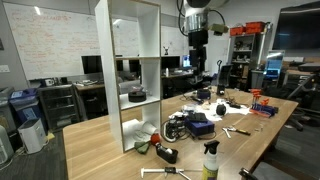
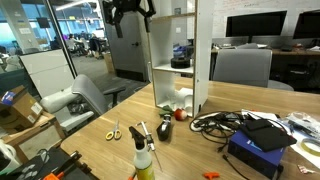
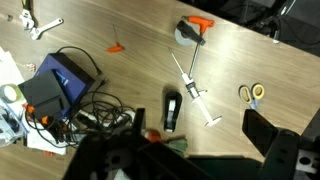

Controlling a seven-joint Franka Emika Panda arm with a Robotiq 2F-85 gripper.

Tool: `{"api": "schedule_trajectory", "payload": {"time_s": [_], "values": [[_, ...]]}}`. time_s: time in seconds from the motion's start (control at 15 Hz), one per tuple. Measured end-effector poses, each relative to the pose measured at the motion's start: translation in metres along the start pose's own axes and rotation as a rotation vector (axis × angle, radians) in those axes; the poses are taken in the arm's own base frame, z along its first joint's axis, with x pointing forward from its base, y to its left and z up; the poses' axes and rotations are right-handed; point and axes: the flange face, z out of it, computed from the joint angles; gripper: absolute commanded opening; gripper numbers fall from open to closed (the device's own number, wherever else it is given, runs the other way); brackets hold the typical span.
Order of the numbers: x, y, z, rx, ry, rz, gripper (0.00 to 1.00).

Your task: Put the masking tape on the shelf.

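Observation:
The tall white shelf [image 1: 130, 60] with pale wood edges stands on the wooden table and shows in both exterior views [image 2: 172, 45]. A small, low, dark roll, apparently the masking tape [image 1: 137, 95], lies in a middle compartment [image 2: 181, 61]. My gripper [image 1: 197, 40] hangs high above the table, apart from the shelf, at the top edge of an exterior view [image 2: 130, 8]. In the wrist view its dark fingers [image 3: 198, 140] are spread wide with nothing between them, looking down at the tabletop. A roll of tape shows there at the left edge.
On the table near the shelf's foot lie yellow-handled scissors [image 3: 252, 93], a black stapler-like item [image 3: 172, 108], a small red ball [image 2: 181, 115], a spray bottle [image 2: 145, 158], a tangle of cables [image 2: 215, 122] and a blue box [image 2: 258, 150]. Office chairs stand around.

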Motion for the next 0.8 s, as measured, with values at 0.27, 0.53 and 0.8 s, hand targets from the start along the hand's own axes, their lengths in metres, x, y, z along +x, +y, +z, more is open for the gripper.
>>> {"api": "schedule_trajectory", "payload": {"time_s": [0.27,0.53,0.8], "values": [[-0.081,-0.002,0.016,0.092,-0.017,0.005,1.00],[-0.159,-0.007,0.035,0.184,-0.040,0.033,1.00],[-0.186,-0.013,0.037,0.200,-0.018,0.049,1.00]]}}
